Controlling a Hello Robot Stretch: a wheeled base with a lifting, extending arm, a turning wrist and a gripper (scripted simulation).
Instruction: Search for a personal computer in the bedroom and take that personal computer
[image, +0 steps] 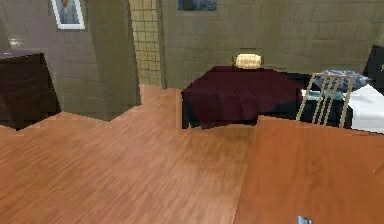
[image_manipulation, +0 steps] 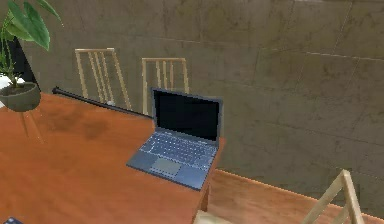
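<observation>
An opened laptop (image_manipulation: 178, 140) with a dark screen and a blue-grey keyboard sits on a reddish wooden table (image_manipulation: 70, 160), close to the table's right-hand edge in the arm side view. Its screen faces the camera. The same wooden table (image: 310, 175) fills the forward view's lower right corner.
Two light wooden chairs (image_manipulation: 100, 75) (image_manipulation: 165, 78) stand behind the table against a grey brick wall. A potted plant (image_manipulation: 20, 60) stands on the table's left. Ahead stands a bed with a dark red cover (image: 240, 95), a dark dresser (image: 25, 88) at left, a light wooden chair (image: 325, 98) at right.
</observation>
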